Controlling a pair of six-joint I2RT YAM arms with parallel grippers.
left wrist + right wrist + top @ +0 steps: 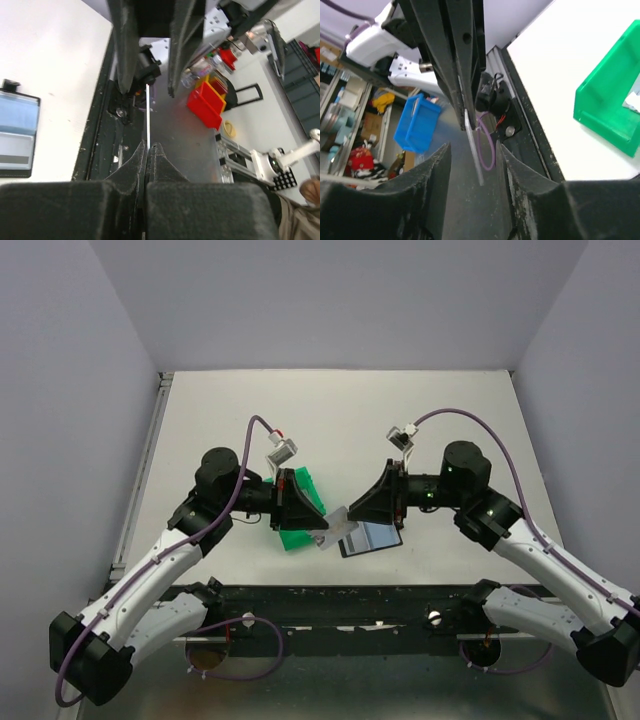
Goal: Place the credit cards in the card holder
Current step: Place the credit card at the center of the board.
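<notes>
Top view: both arms meet over the near half of the table (420,420), grippers tip to tip at about 6 o'clock from the table centre.

Left gripper (149,146): jaws closed on a single pale credit card (148,115). In the left wrist view the card is edge-on, a thin white line standing out of the pinched pads. It is off the table, in the air.

Right gripper (474,150): jaws parted. In the right wrist view the same card's free end sits in the gap between the two fingers (437,170), and I see no contact with either pad.

Card holder (375,538): lies open and flat on the table, at 4 o'clock from the held card and partly under it in the top view. Pale blue and grey rectangles show inside it. No gripper touches it.

Green plastic bin (300,512): on the table at 9 o'clock from the card holder, directly below the left gripper. One light item is visible inside in the right wrist view; too cropped to identify.
</notes>
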